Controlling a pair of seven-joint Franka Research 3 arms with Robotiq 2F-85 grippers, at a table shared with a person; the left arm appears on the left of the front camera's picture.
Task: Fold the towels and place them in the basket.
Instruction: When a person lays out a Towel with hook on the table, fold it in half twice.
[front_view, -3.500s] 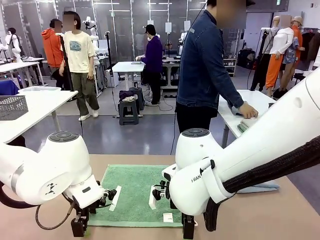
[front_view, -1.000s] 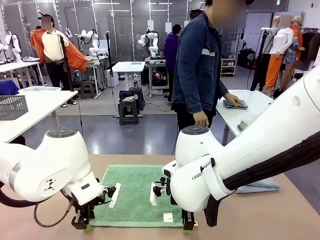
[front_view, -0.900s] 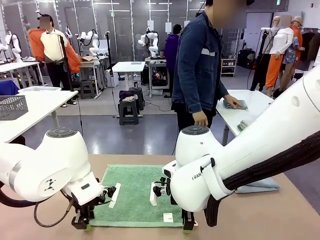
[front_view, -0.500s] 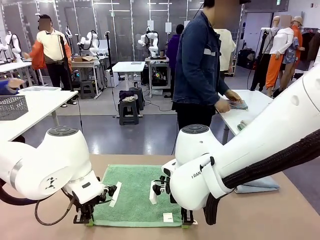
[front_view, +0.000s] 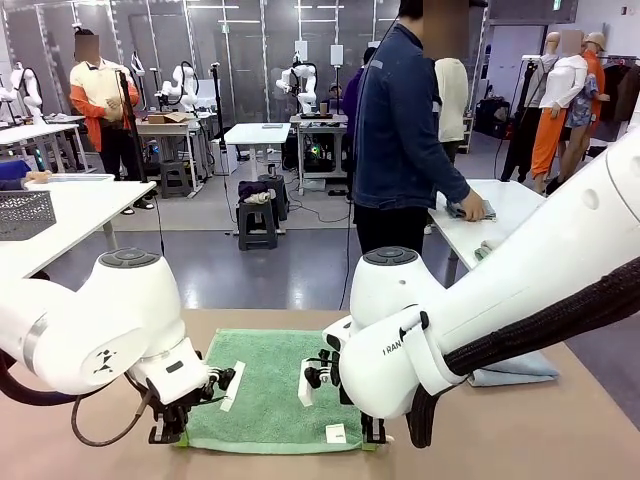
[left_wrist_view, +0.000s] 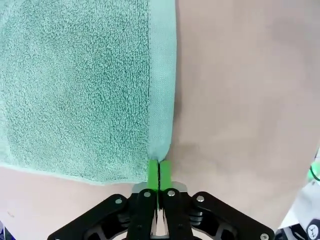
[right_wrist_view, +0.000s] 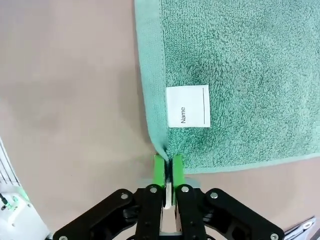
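Looks like the grab stage of the first fold. Green towel (front_view: 270, 385) spread flat on the surface (front_view: 500, 440), near edge toward the robot. Left end effector (left_wrist_view: 159, 167) pinched tight on one near corner, green pads squeezed together with nothing but the hem between them. Right end effector (right_wrist_view: 168, 162) same deal on the other near corner, just beside the white tag (right_wrist_view: 187, 106) printed "Name". Corners barely off the surface, if at all; hard to call from these angles. Light blue towel (front_view: 515, 372) parked off to the right on the same surface, looking already bunched or folded, not touched right now.

Next up, probably: raise both corners together and carry them across to the far edge, folding the thing in half. Calls for keeping both end effectors level and in step to hold that edge straight, plus enough height to drape the cloth over rather than drag and bunch it. Only a thin bite on the hem — easy to lose with a yank.
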